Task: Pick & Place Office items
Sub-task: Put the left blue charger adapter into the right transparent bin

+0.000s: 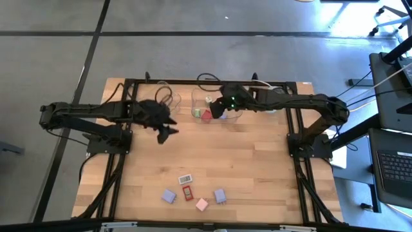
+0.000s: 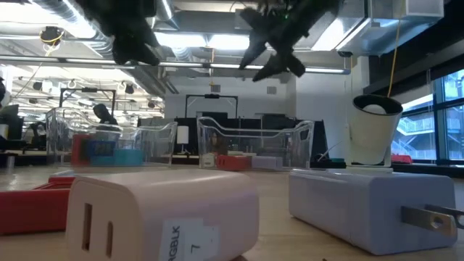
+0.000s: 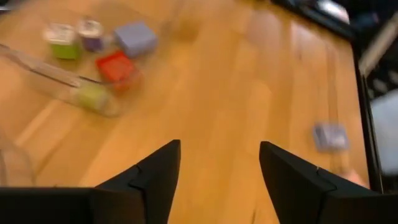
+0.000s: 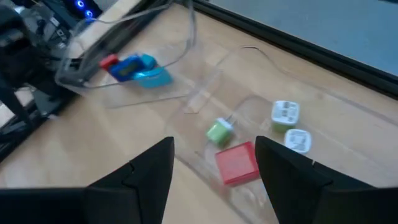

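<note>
Roughly halfway, by our reckoning. We noted the right claw (image 1: 217, 111) hanging over the nearer clear tray (image 4: 348, 124) at the back of the table (image 1: 257, 161), fingers apart with nothing between them. Directly below and ahead of it, inside that tray, lay a red block (image 4: 237, 163), a small green piece (image 4: 219, 132) and two white pieces (image 4: 285, 114), all near one another. Farther out beyond that claw, toward the other arm, a second clear tray (image 4: 124, 81) held a blue piece (image 4: 140, 68) with a red one (image 4: 108, 62) touching it.

We noted the left claw (image 1: 164, 134) raised over bare wood just in front of the trays, its fingers also spread and empty. Ahead of it in its wrist view the tray with the red block, the green pieces and a lavender block (image 3: 135, 38) showed off to one side; a blurred lavender block (image 3: 329, 135) lay alone on the table off to the other.

Still to move, well away from both claws at the front edge of the table: a white block (image 1: 185, 178), a red block (image 1: 188, 192), a pink block (image 1: 201, 205) and two lavender blocks (image 1: 168, 196), loosely grouped but not touching as far as we could tell. We judged the sorted share to be the pieces in the two trays, with those five left. Neither claw was on a block, so a fresh pick looked due.
</note>
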Robot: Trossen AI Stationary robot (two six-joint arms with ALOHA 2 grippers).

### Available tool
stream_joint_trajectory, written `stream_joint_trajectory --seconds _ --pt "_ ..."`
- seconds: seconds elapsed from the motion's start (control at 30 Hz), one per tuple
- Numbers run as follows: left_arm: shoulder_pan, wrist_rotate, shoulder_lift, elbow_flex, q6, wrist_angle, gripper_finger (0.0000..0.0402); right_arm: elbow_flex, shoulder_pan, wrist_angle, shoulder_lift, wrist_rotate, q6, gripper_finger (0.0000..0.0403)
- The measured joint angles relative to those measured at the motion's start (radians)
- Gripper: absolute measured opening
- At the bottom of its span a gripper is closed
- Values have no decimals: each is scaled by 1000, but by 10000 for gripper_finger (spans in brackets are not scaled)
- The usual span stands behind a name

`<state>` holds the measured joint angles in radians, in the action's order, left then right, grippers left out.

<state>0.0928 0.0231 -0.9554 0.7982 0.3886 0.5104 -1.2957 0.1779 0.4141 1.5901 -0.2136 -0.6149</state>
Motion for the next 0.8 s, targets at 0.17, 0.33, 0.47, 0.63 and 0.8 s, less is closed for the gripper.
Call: stream_joint_trajectory --seconds 0.17,0.33,0.47,0.63,0.8 --pt "-120 11 0 0 -92 45 244 0 -89 6 -8 -73 -29 228" --pt "-263 61 -4 -29 -162 37 257 0 -154 22 -1 -86 -38 228" --pt "-396 61 -23 -55 -78 19 257 0 -209 32 -1 -102 -51 228" --pt "-553 -25 -116 -56 96 -76 257 0 -283 88 -1 -109 -71 228" --pt "-685 -54 -257 -56 122 -280 260 0 -370 126 -1 -112 -156 223"
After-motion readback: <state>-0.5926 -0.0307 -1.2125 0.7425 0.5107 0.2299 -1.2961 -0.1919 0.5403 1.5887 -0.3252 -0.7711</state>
